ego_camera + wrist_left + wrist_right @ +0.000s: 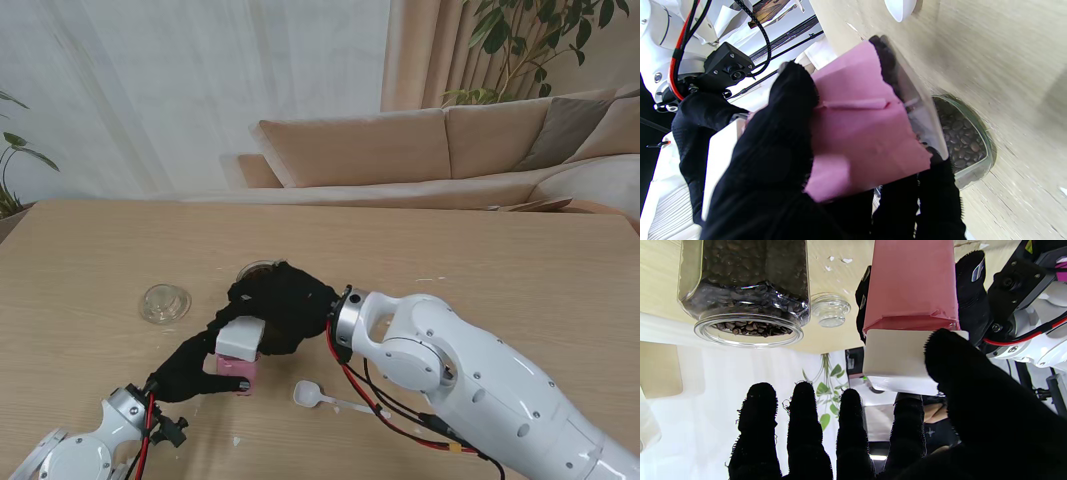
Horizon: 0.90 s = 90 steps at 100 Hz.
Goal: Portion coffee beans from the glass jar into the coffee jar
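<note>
Surface (90,250): pale wood, carries everything.
Right robot hand (285,305): fingers spread over the coffee jar's white lid, thumb at its edge; grip uncertain, likely to open it.
Left robot hand (190,368): wrapped round the coffee jar, steadying it.
Glass jar (743,290): open, full of beans, just beyond the coffee jar.
Coffee jar (238,358): pink-wrapped, lid on; no readable writing.
Glass lid (165,303): left of coffee jar.
Scoop (318,398): right of coffee jar, unused.

The right hand (280,305) hides most of the glass jar (258,270) from the stand.
</note>
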Each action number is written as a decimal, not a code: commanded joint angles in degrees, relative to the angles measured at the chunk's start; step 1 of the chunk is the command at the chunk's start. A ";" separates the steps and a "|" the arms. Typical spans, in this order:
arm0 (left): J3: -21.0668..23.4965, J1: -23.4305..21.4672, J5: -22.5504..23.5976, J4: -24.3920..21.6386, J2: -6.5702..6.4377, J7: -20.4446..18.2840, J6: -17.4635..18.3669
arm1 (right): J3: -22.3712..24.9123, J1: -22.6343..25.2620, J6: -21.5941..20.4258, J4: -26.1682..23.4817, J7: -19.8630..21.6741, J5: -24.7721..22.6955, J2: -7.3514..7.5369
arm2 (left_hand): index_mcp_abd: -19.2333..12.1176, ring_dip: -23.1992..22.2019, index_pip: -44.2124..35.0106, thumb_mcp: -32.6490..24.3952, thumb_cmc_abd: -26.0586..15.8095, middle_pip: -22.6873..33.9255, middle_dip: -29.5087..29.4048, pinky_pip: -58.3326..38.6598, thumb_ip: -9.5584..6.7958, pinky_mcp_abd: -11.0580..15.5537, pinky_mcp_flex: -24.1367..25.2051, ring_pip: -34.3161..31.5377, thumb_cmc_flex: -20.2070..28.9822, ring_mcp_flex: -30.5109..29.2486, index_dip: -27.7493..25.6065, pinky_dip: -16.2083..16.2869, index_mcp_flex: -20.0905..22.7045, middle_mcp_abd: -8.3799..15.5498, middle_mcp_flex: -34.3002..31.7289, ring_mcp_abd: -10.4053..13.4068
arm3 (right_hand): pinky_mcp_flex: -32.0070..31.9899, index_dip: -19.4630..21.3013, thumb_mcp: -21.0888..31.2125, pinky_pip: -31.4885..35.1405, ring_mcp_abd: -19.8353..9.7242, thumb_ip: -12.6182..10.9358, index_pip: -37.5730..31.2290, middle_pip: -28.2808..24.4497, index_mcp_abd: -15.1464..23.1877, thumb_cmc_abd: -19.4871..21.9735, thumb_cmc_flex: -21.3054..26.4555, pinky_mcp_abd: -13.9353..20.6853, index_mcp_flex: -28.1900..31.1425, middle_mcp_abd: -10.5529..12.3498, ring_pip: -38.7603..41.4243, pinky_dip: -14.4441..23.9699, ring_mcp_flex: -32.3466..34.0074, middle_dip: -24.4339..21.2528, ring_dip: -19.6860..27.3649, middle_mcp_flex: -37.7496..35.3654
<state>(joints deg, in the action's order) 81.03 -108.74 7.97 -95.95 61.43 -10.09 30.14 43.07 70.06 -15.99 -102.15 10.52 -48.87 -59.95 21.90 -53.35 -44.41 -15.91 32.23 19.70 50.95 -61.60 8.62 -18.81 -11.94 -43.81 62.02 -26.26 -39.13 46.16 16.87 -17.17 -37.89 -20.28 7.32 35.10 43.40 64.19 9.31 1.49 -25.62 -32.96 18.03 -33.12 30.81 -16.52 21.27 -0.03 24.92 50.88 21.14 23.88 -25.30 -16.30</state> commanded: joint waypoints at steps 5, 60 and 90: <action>-0.08 -0.53 0.18 -0.84 0.29 -0.81 -0.01 | -0.74 -0.20 0.86 0.33 0.40 0.71 -0.72 | -9.13 -2.56 -10.58 -9.80 -11.53 10.82 4.60 -7.88 -4.14 -0.01 -2.64 -3.34 11.00 -1.41 -3.17 4.12 3.97 3.50 -4.44 -0.51 | 0.20 6.26 -1.31 1.28 -1.32 1.15 -9.77 -0.83 -0.43 4.76 -2.91 0.96 5.74 -0.03 1.00 1.20 0.02 1.15 -1.07 -1.29; 0.04 -0.69 0.09 -0.93 0.34 -0.64 0.13 | -1.09 -0.16 2.28 -0.09 0.82 1.66 -0.83 | -9.02 -2.42 -10.52 -9.79 -11.62 10.70 4.69 -7.71 -4.10 -0.11 -2.45 -3.12 10.91 -1.16 -3.17 4.22 3.95 3.49 -4.28 -0.55 | -0.26 3.71 -3.97 1.51 -1.36 1.05 -7.52 0.85 -6.59 5.78 -5.68 0.71 11.40 -0.67 0.97 1.34 -0.01 0.37 -1.14 -3.33; -0.07 -0.74 -0.07 -0.99 0.33 -0.68 0.19 | -3.09 -0.60 5.75 1.39 -2.60 1.36 -1.77 | -9.01 -2.42 -10.54 -9.75 -11.55 10.72 4.76 -7.71 -4.17 -0.11 -2.49 -3.21 11.00 -1.23 -3.16 4.27 3.94 3.54 -4.30 -0.56 | 1.78 16.23 -4.08 3.97 -0.59 2.29 -22.67 -3.34 -10.15 3.89 -6.87 0.22 15.07 -1.62 3.63 1.64 2.54 3.52 -2.10 -7.56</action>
<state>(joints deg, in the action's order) 81.13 -109.07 7.99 -96.13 61.44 -9.81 30.10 40.46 69.37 -10.84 -101.00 6.68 -47.81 -61.35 21.90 -53.86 -44.47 -15.90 32.23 19.98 50.97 -62.07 8.62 -18.91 -11.97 -43.91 61.99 -26.27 -39.13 46.16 16.87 -17.22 -37.89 -20.44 8.87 45.88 35.85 66.81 9.29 4.59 -37.29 -35.02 4.97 -32.54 22.18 -16.53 30.24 -1.15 27.63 51.47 22.62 26.68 -26.23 -21.69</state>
